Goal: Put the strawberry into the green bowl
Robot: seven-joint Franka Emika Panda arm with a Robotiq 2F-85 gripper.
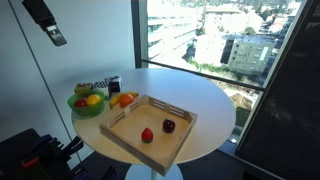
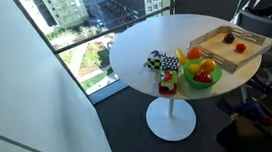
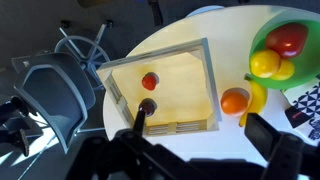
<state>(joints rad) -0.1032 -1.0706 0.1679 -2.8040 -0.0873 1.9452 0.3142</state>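
Two fingers [image 3: 262, 132] stand wide apart with nothing between them at the bottom of the wrist view, and in an exterior view the gripper [image 1: 56, 38] hangs high above the table [image 1: 215, 100], well clear of everything on it. Toward 11 o'clock from the fingers the strawberry [image 3: 149, 81] lies in the tray [image 3: 185, 90], at 12 o'clock of a maroon fruit [image 3: 147, 106] and apart from it. The bowl [image 3: 260, 38] sits outside the tray at 2 o'clock, holding red and yellow fruit, with an orange [image 3: 235, 100] near its 7 o'clock rim.

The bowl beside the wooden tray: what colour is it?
The bowl is bright green; the wrist view shows it best.
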